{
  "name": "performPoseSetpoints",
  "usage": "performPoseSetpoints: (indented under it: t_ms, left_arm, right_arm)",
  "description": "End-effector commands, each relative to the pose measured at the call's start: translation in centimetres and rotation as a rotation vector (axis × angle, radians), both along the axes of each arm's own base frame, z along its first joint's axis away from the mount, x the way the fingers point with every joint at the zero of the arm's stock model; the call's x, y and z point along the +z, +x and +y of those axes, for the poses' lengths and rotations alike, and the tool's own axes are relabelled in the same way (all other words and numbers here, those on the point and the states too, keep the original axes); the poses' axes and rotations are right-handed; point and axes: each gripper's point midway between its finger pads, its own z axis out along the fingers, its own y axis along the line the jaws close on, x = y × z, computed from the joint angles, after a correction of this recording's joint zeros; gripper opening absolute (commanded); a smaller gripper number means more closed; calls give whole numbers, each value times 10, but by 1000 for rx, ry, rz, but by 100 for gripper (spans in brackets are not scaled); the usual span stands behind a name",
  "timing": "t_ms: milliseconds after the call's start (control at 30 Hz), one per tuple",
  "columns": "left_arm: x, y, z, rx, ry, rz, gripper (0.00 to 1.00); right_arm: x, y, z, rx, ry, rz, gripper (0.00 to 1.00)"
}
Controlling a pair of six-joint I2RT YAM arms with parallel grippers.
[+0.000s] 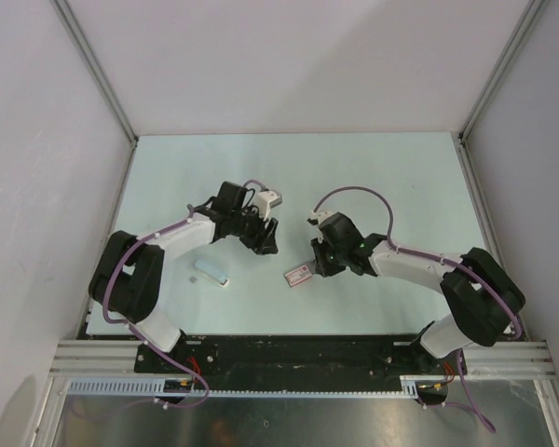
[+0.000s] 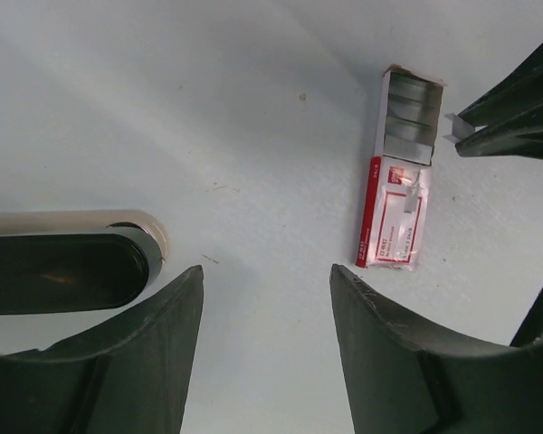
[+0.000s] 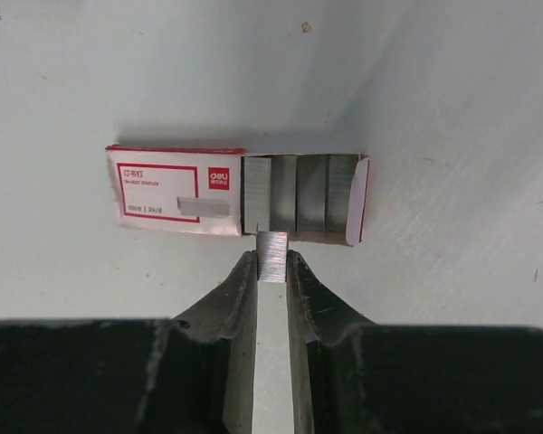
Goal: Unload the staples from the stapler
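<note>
Clamping a grey metal staple strip [image 3: 272, 255] beside the open red-and-white cardboard box [image 3: 176, 192], apparently to stow it, the right gripper [image 3: 271, 267] hovers while the left gripper [image 2: 267, 282] gapes near the pale rounded stapler [image 1: 211, 273] at the box's 9 o'clock.

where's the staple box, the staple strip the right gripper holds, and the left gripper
staple box [image 3: 163, 192]: right wrist view, on its printed red-and-white sleeve
staple strip [image 3: 272, 246]: right wrist view, on its end pinched by the right gripper [image 3: 271, 264]
left gripper [image 2: 265, 276]: left wrist view, midway between its open fingertips

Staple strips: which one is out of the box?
The strip pinched in the right gripper, beside the box; the others lie inside.
</note>
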Motion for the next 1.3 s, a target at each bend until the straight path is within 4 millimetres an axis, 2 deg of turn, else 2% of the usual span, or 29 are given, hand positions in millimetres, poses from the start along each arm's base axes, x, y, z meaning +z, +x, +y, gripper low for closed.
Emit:
performPoseSetpoints:
  t_ms: [0,733,1267]
  left_arm:
    - [7,12,-4,-32,-13,-98,63]
    - [7,8,-2,-31,-12,-133,62]
    - [8,7,-1,-32,-14,-145,62]
  right_arm:
    - [9,20,10,8,17,-65,2]
    - [0,32,10,0,-7,-62,0]
    - [-7,30,13,11,-14,-51,0]
